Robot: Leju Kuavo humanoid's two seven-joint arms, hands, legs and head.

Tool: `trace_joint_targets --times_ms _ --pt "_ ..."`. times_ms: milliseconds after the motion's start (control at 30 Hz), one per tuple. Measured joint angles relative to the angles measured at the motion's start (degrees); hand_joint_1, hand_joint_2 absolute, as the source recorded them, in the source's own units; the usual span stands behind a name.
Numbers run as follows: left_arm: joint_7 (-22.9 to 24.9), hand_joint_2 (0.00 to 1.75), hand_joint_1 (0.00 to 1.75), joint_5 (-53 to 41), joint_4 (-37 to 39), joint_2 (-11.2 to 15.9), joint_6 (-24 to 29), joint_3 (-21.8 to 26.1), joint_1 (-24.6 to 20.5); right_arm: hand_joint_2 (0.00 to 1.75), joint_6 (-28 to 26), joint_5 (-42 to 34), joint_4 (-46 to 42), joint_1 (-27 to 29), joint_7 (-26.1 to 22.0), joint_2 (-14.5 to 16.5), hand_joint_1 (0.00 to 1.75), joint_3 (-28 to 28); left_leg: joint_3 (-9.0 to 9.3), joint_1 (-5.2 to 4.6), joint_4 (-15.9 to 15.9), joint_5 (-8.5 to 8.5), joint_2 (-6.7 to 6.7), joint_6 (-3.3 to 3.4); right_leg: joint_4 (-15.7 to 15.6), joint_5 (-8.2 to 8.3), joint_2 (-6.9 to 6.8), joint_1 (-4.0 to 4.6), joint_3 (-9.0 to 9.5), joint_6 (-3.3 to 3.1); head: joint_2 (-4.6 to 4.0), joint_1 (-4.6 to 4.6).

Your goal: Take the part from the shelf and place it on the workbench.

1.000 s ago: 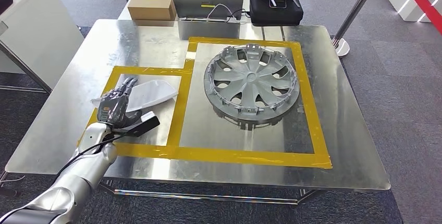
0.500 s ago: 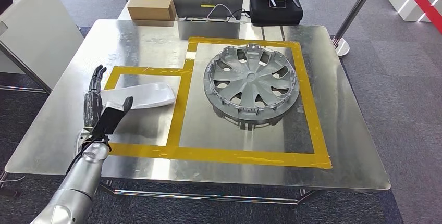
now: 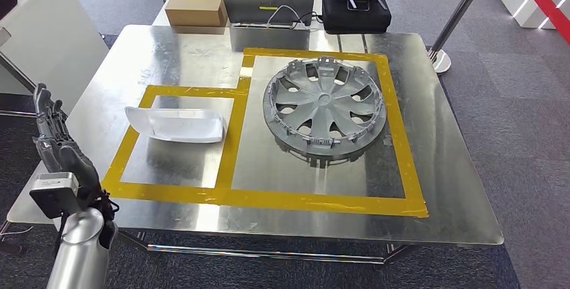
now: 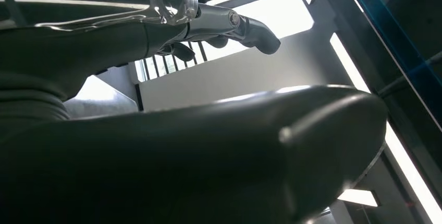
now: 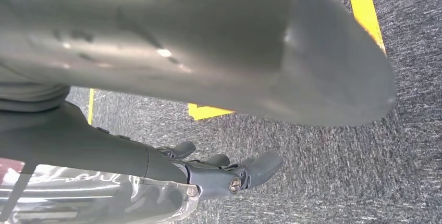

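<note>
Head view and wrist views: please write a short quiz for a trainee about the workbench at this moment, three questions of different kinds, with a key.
1. True or false: the left hand holds the white part.
2. Which lies in the larger taped square? A) cardboard box B) hubcap C) black case
3. Fill in: the white part lies inside the ___ taped square.

Key: 1 false; 2 B; 3 smaller

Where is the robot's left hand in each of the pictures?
Head view: the left hand is raised at the left edge, beside the metal workbench, holding nothing, away from the white part.
Left wrist view: the left hand is seen close up, its fingers spread against bright ceiling lights.
Right wrist view: not in it; that hand is the right hand, above grey carpet.
Shared landmark: the left hand itself.
</note>
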Motion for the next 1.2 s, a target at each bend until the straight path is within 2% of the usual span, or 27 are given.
trace_joint_targets --times_ms 233,367,433,500,567,600,633,667,733,767,800,900,933,967,1000,1067,1100,1133,1167,1200 --pt "0.0 0.0 0.0 0.7 -6.4 -0.2 0.2 0.2 2.9 0.0 0.1 0.5 0.0 0.0 -0.3 0.0 0.0 0.0 0.02 -0.06 0.1 -0.06 -0.01 0.04 -0.1 0.02 0.0 -0.03 0.04 0.04 0.0 0.0" --pt "0.0 0.0 0.0 1.0 -7.9 -0.2 0.0 0.4 3.5 0.0 0.2 0.7 0.0 -0.1 -0.5 0.1 0.0 0.0 0.11 -0.29 0.1 -0.29 -0.07 0.66 -0.4 0.09 -0.01 -0.21 0.24 0.65 0.0 -0.03" --pt "0.0 0.0 0.0 0.8 -8.3 -0.3 -0.4 0.5 3.6 0.0 0.2 0.7 0.0 -0.1 -0.5 0.2 0.0 0.0 0.47 0.04 -0.6 0.19 0.08 1.04 0.4 -0.59 -0.04 -0.22 0.1 0.89 0.0 0.01" --pt "0.0 0.0 0.0 0.5 -8.5 -0.6 -0.9 0.7 3.7 0.0 0.2 0.7 0.0 -0.2 -0.5 0.2 0.0 0.0 0.77 0.39 -1.3 0.54 0.29 1.29 5.1 -3.61 -0.08 -0.21 -1.92 1.07 0.0 0.05" --pt "0.0 0.0 0.0 0.1 -8.5 -0.8 -1.2 0.9 3.9 0.0 0.2 0.7 0.0 -0.1 -0.5 0.2 0.0 0.0 0.73 0.43 -1.3 0.59 0.39 1.33 12.9 -7.16 -0.09 -0.25 -5.66 1.37 0.0 0.05" --pt "0.0 0.0 0.0 -0.2 -8.5 -1.0 -1.3 0.9 4.0 0.0 0.2 0.7 0.0 -0.1 -0.5 0.2 0.0 0.0 0.69 0.46 -1.3 0.62 0.41 1.28 15.6 -7.77 -0.1 -0.32 -7.0 1.5 0.0 0.04" --pt "0.0 0.0 0.0 -0.4 -8.5 -1.1 -1.4 1.0 4.0 0.0 0.2 0.7 0.0 0.0 -0.5 0.2 0.0 0.0 0.67 0.54 -1.3 0.68 0.4 1.18 16.1 -7.13 -0.11 -0.43 -7.33 1.62 0.0 0.05" --pt "0.0 0.0 0.0 -0.6 -8.5 -1.3 -1.6 1.1 4.1 0.0 0.2 0.7 0.0 0.0 -0.5 0.2 0.0 0.0 0.66 0.66 -1.2 0.75 0.38 1.01 14.3 -5.45 -0.13 -0.6 -6.53 1.73 0.0 0.04" --pt "0.0 0.0 0.0 -0.9 -8.5 -1.5 -1.7 1.2 4.1 0.0 0.2 0.7 0.0 -0.1 -0.5 0.2 0.0 0.0 0.58 0.86 -1.0 0.89 0.3 0.36 6.4 -1.41 -0.12 -1.03 -2.7 2.06 0.0 0.11" --pt "0.0 0.0 0.0 -1.0 -8.5 -1.5 -1.8 1.2 4.1 0.0 0.2 0.7 0.0 -0.1 -0.5 0.2 0.0 0.0 0.49 0.86 -0.9 0.99 0.21 -0.07 3.3 0.03 0.05 -1.1 -1.27 1.94 0.0 0.1" --pt "0.0 0.0 0.0 -1.1 -8.5 -1.6 -1.9 1.3 4.1 0.0 0.2 0.7 0.0 -0.1 -0.5 0.3 0.0 0.0 0.37 0.79 -0.8 1.13 0.12 -0.51 1.5 0.65 0.23 -1.13 -0.52 1.71 0.0 0.13" --pt "0.0 0.0 0.0 -1.2 -8.5 -1.6 -2.2 1.5 4.1 0.0 0.2 0.8 0.1 -0.2 -0.4 0.5 0.0 0.0 -0.04 0.83 -0.7 1.75 -0.16 -1.62 1.2 1.1 0.45 -1.01 -1.3 0.24 0.0 0.01" --pt "0.0 0.0 0.0 -1.2 -8.5 -1.7 -2.3 1.5 4.2 0.0 0.2 0.8 0.1 -0.3 -0.4 0.5 0.0 0.0 -0.29 0.92 -0.4 1.22 -0.1 -1.9 1.2 1.39 0.35 -1.01 -1.64 -0.29 0.0 -0.07" --pt "0.0 0.0 0.0 -1.2 -8.5 -1.7 -2.3 1.6 4.2 0.0 0.2 0.8 0.1 -0.3 -0.4 0.5 0.0 0.0 -0.79 1.0 0.8 -0.18 0.01 -2.14 1.2 1.76 0.22 -1.03 -2.04 -0.8 0.0 -0.09" --pt "0.0 0.0 0.0 -1.2 -8.5 -1.7 -2.4 1.7 4.3 0.0 0.2 0.9 0.1 -0.3 -0.4 0.5 0.0 0.0 -1.65 1.04 3.2 -2.49 0.15 -2.32 1.2 2.18 0.07 -1.02 -2.57 -1.23 0.0 -0.14" --pt "0.0 0.0 0.0 -1.2 -8.4 -1.8 -2.6 1.9 4.4 0.0 0.2 1.0 0.1 -0.2 -0.3 0.5 0.0 0.0 -3.93 1.05 10.6 -7.69 0.29 -2.54 1.3 3.03 -0.17 -0.82 -3.71 -1.66 0.0 -0.19" --pt "0.0 0.0 0.0 -1.2 -8.4 -1.8 -2.7 1.9 4.5 0.0 0.2 1.0 0.1 -0.2 -0.3 0.5 0.0 0.0 -4.64 1.04 13.8 -9.19 0.31 -2.55 1.3 3.48 -0.28 -0.71 -4.29 -1.72 0.0 -0.21" --pt "0.0 0.0 0.0 -1.2 -8.3 -1.9 -2.9 1.9 4.7 0.0 0.2 1.1 0.1 -0.2 -0.3 0.5 0.0 0.0 -4.5 1.03 15.3 -9.45 0.31 -2.49 1.3 3.9 -0.36 -0.6 -4.82 -1.73 0.0 -0.21" --pt "0.0 0.0 0.0 -1.2 -8.3 -1.9 -3.1 2.0 4.8 0.0 0.2 1.1 0.1 -0.2 -0.2 0.5 0.0 0.0 -3.26 1.01 14.6 -8.63 0.32 -2.34 1.3 4.3 -0.41 -0.51 -5.28 -1.68 0.0 -0.21" --pt "0.0 0.0 0.0 -1.2 -8.3 -2.0 -3.5 2.0 4.9 0.0 0.2 1.2 0.1 -0.2 -0.2 0.5 0.0 0.0 -0.83 0.96 11.7 -7.2 0.31 -2.08 1.3 4.67 -0.43 -0.42 -5.67 -1.6 0.0 -0.22"
